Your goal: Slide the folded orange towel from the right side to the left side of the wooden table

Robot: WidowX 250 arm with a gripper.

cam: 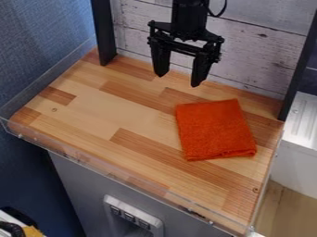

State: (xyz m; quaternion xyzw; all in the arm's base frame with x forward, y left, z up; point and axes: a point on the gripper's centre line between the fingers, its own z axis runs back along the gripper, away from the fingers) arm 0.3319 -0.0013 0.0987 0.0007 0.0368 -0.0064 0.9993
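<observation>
In the camera view, the black gripper (179, 80) hangs at about 12 o'clock over the wooden tabletop (93, 111), its fingers spread open with a wide gap between them, pointing down. The thing nearest to it is an orange cloth (215, 129), folded into a rough square and lying flat at about 3 o'clock on the tabletop; from the cloth, the gripper is towards 11 o'clock, apart from it. A whitish plank wall (254, 55) stands behind, at 12 o'clock, between two dark posts at 11 and 2 o'clock. A clear plastic rim (111, 176) runs along the near edge, from 9 round to 5 o'clock, above a grey cabinet (80, 185). Past the right edge, at 3 o'clock, is a white unit (296, 159).
</observation>
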